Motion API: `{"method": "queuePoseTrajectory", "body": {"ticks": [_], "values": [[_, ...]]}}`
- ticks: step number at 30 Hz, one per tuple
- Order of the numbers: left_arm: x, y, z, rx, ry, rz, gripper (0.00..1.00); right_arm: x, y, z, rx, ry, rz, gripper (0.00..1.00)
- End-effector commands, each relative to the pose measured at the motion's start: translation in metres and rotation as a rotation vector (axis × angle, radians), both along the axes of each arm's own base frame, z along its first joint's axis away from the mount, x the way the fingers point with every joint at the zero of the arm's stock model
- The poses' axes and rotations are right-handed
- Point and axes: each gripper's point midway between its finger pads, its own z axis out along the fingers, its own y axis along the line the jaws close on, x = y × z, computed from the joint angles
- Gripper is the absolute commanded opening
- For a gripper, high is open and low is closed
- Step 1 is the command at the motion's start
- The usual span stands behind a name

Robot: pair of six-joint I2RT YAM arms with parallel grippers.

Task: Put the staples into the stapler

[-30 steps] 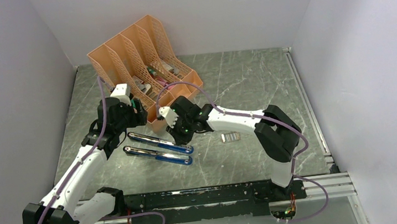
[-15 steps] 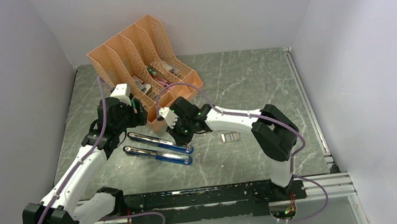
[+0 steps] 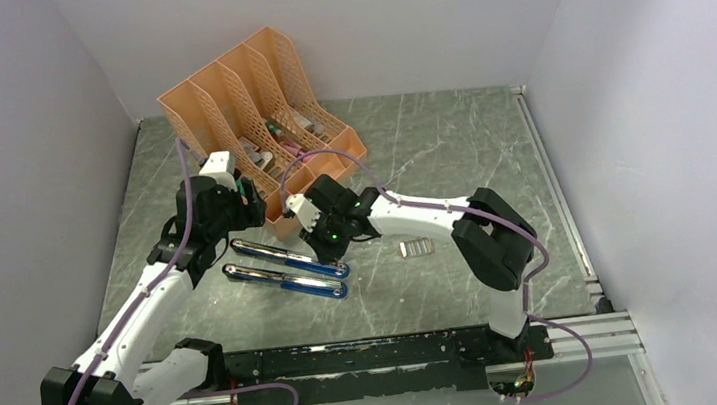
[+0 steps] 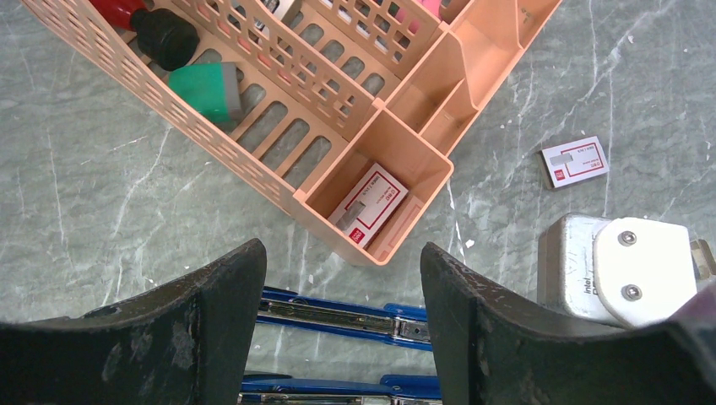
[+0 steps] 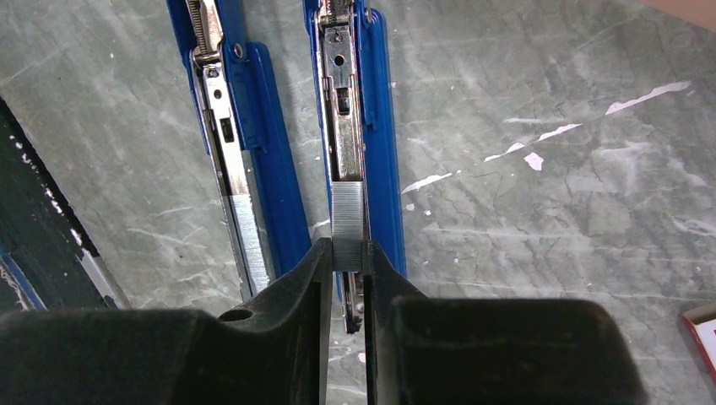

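The staples [image 5: 348,226] are a short, finely ribbed, silvery-grey strip. The right pincer [image 5: 346,263] is clenched on their near end between matte black fingers. The strip lies in line with the steel channel of one of two long staplers lying side by side, each a glossy blue body carrying a bright metal rail. Whether the strip sits fully inside the channel I cannot tell. The counter [image 5: 549,211] is grey-green stone-look with pale veins and white flecks.

Only the right wrist view shows the staples; from above the arm hides them. The left wrist view shows the left pincer [image 4: 342,283] released, its curved black fingers spread wide above the staplers with nothing between them. It also shows a peach plastic organizer [image 4: 338,93] with slotted walls, a white-and-red box [image 4: 368,205] lying in its front compartment, and a second such box [image 4: 574,160] flat on the counter.
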Motion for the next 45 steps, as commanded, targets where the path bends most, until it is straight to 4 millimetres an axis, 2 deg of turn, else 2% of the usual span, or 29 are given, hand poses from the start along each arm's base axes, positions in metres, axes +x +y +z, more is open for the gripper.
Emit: {"method": "queuePoseTrajectory", "body": {"ticks": [1,45], "values": [[0.0069,0.0011,0.0174,-0.012,-0.055,0.004,0.72,0.0055,-0.0055,-0.0069,-0.050,0.000,-0.022,0.15],[0.0063,0.0002,0.0194,-0.017,-0.060,0.000,0.72,0.0083,-0.0067,-0.0105,-0.097,-0.008,-0.007,0.15]]}}
